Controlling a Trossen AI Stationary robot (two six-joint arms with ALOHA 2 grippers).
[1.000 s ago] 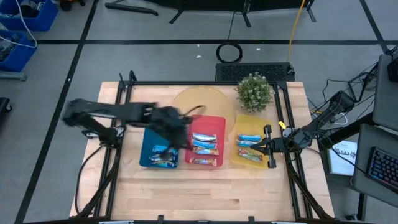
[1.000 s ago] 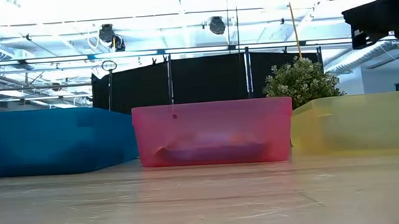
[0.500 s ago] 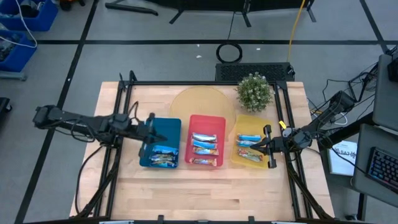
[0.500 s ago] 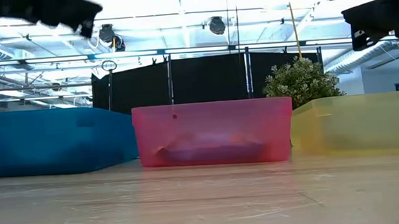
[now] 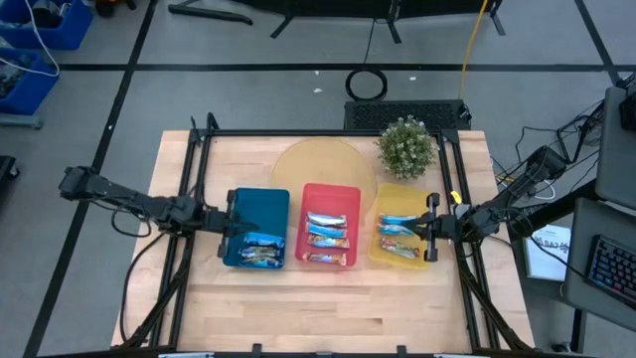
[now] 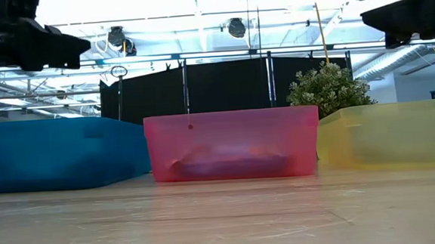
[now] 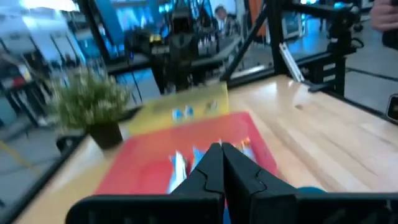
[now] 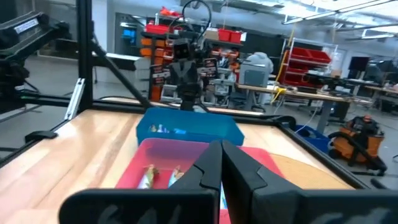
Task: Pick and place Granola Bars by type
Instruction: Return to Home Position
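Observation:
Foil-wrapped granola bars lie in three trays side by side in the high view: some in the blue tray (image 5: pixel 260 206) near its near end (image 5: pixel 259 251), several in the red tray (image 5: pixel 343 193) down its middle (image 5: pixel 327 232), and some in the yellow tray (image 5: pixel 409 191) along its length (image 5: pixel 397 235). My left gripper (image 5: pixel 242 221) is shut and empty above the blue tray's left edge. It also shows in the left wrist view (image 7: pixel 221 147). My right gripper (image 5: pixel 421 229) is shut and empty above the yellow tray's right edge. It also shows in the right wrist view (image 8: pixel 221 144).
A potted green plant (image 5: pixel 406 146) stands behind the yellow tray. A round pale wooden board (image 5: pixel 318 164) lies behind the red tray. Bare wooden tabletop (image 5: pixel 318 303) lies in front of the trays. A black frame runs along the table's edges (image 5: pixel 194 169).
My left gripper has drawn back from over the blue and red trays toward the table's left edge and now stands at the blue tray's left edge. My right gripper has barely moved. The bars have stayed in place.

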